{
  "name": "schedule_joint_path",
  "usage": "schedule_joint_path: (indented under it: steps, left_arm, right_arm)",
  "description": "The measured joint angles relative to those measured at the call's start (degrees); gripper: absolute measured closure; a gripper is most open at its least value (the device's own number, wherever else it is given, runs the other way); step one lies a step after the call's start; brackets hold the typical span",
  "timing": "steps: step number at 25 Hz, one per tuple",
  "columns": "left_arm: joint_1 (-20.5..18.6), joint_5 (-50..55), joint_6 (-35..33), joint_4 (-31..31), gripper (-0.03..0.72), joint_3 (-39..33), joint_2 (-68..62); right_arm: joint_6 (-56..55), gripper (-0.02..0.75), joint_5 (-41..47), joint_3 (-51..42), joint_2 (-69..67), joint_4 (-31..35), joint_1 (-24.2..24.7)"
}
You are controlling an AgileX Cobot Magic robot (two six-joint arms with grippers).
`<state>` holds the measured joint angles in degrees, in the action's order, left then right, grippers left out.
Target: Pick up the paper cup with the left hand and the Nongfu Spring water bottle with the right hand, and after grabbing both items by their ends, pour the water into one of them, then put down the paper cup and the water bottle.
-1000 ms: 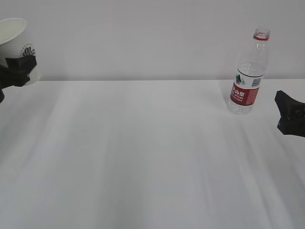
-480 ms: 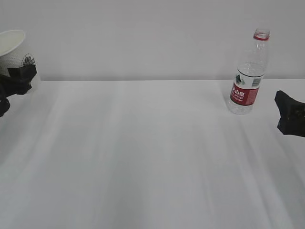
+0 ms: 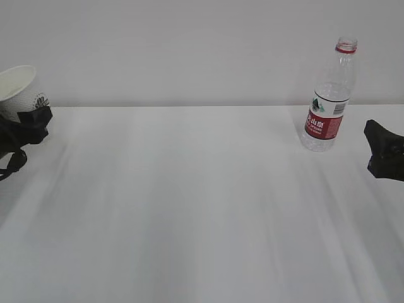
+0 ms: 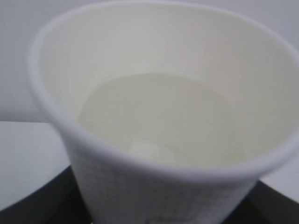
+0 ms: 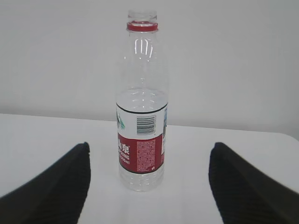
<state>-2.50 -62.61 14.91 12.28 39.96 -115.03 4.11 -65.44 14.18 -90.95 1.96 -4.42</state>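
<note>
White table, seen at a slant, against a pale wall. Far right: the Nongfu Spring water bottle stands upright and uncapped on the table, slim and clear, with a red neck ring and a red label bearing white characters; the water in it appears to reach about the label's top edge (the clear plastic makes the level hard to read). The right hand waits near it, fingers spread wide and touching nothing, the bottle centred between them in the wrist view. Far left: the left hand is clamped on the paper cup, white, dimpled, rolled rim, cream inside, dark green logo, at the table's left edge.
</note>
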Motion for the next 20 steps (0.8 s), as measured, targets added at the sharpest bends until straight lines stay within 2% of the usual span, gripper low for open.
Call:
schedule_joint_path:
  steps: [5, 20]
  left_arm:
    - [0.0, -0.5, -0.1, -1.6, 0.19, 1.3, -2.7]
    - [0.0, 0.7, -0.1, -1.6, 0.19, 12.0, -9.6]
  right_arm:
    - [0.0, 0.146, 0.0, 0.0, 0.0, 0.0, 0.0]
    - [-0.1, 0.146, 0.0, 0.0, 0.0, 0.0, 0.0]
